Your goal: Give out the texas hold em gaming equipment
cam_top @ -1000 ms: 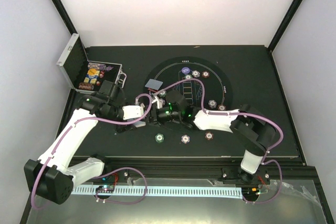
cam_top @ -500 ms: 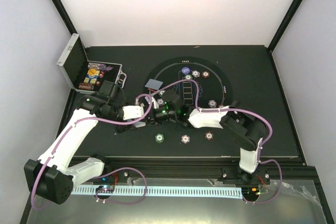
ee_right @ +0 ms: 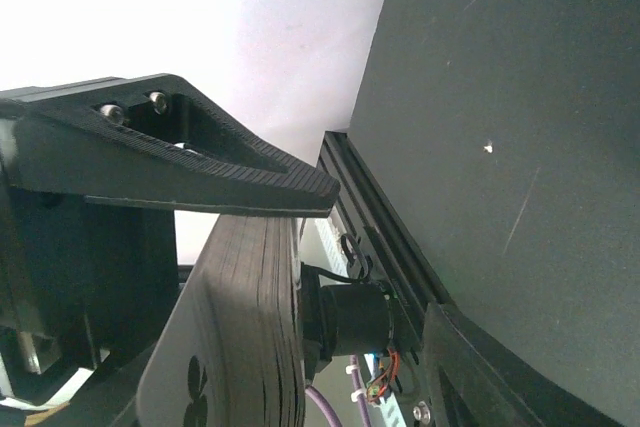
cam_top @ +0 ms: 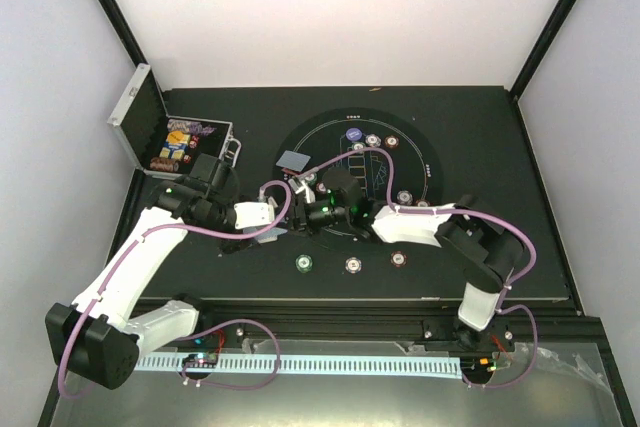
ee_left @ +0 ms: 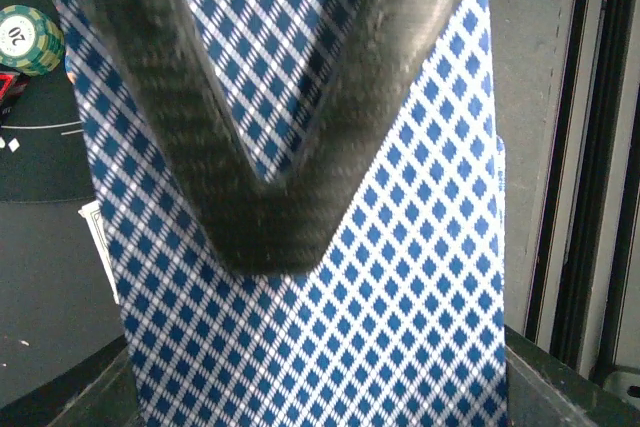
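Note:
My left gripper is shut on a deck of playing cards, whose blue-and-white diamond back fills the left wrist view. My right gripper meets it over the mat's left edge. It is open, with one finger lying on the top card. The deck's edge sits against that finger, apart from the other. A single card lies on the mat. Green, white and brown-red chips lie in front.
The round black mat carries a blue disc and more chips. The open silver case with chips stands at the back left. A green chip lies next to the deck.
The right arm swung slightly left, then back right, while its gripper stayed at the deck. The left arm has not moved.

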